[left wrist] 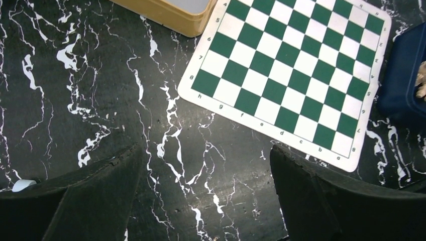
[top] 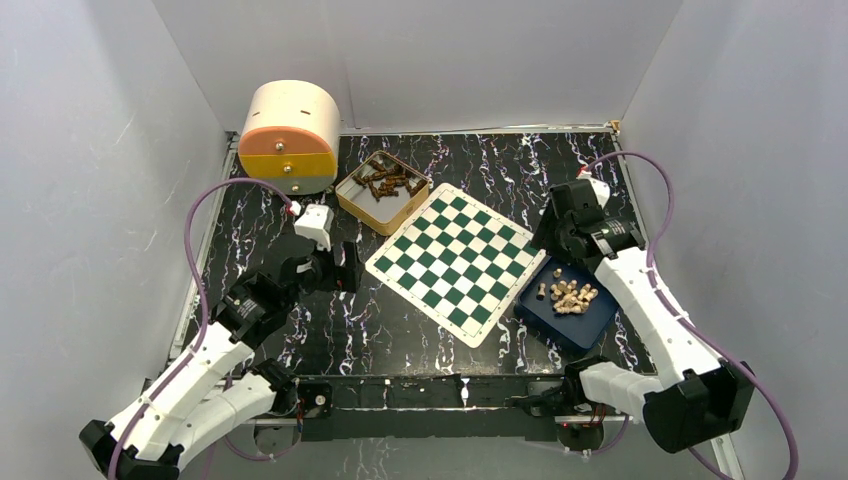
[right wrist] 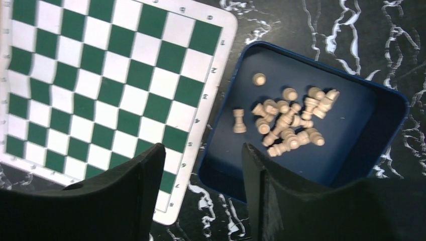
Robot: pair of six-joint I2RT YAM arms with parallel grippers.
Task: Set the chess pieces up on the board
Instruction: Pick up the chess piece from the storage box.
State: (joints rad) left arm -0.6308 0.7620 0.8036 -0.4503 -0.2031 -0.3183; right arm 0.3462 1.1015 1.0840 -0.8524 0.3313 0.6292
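While chess pieces (right wrist: 286, 125) lie heaped in blue tray (right wrist: 351, 150), left pincer (left wrist: 205, 158) spread wide, right pincer (right wrist: 203, 153) spread

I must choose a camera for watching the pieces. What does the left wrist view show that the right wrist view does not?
Only left wrist: a corner of the yellow tin and the open left gripper. Only right wrist: the whole heap of chess pieces in the blue tray, and the open right gripper. Both: the board with no pieces on it, the blue tray, the marbled table.
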